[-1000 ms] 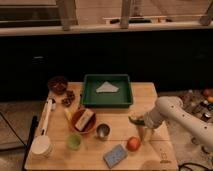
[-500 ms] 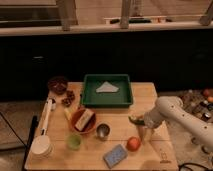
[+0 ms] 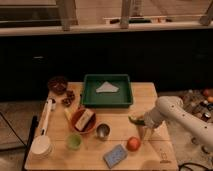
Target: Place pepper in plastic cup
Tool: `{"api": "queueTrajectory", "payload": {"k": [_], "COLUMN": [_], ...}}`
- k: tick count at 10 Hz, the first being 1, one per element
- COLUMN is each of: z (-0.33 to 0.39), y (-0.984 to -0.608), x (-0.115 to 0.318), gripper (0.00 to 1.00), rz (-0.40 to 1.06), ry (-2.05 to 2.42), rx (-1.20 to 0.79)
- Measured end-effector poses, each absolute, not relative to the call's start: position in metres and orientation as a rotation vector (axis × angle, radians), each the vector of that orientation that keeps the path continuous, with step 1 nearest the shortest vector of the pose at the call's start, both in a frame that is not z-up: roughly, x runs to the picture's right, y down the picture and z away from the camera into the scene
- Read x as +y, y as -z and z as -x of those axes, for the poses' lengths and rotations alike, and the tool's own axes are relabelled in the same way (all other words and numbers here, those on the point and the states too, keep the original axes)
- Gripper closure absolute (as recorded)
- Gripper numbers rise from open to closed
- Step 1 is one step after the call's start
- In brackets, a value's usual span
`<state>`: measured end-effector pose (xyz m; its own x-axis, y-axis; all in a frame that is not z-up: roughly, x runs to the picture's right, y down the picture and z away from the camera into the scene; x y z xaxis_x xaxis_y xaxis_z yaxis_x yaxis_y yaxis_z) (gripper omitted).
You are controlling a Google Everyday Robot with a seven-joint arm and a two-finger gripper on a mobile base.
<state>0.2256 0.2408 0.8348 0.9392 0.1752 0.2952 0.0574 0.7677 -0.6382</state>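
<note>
A green pepper (image 3: 135, 120) shows at the right of the wooden table (image 3: 145, 95), right at the tip of my gripper (image 3: 142, 124). The white arm (image 3: 175, 114) comes in from the right and ends at the pepper. A green plastic cup (image 3: 74, 142) stands near the front left of the table, well to the left of the gripper. A metal cup (image 3: 102, 131) stands between them.
A green tray (image 3: 107, 90) with a white cloth lies at the back middle. An orange bowl (image 3: 83, 120), a brown bowl (image 3: 57, 84), a white brush (image 3: 44, 130), an orange fruit (image 3: 133, 144) and a blue sponge (image 3: 115, 156) are on the table.
</note>
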Motion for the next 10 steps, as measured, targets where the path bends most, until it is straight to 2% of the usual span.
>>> {"api": "queueTrajectory", "payload": {"k": [5,6,10], "z": [-0.225,-0.225,-0.231], "y": [-0.84,-0.84,-0.836], "x": [0.228,0.225,0.208], "gripper": [0.94,0.99,1.0], "rz": [0.714,0.714,0.698], "ry": [-0.057,-0.056,-0.053], "rx": [-0.342,-0.34,-0.33]}}
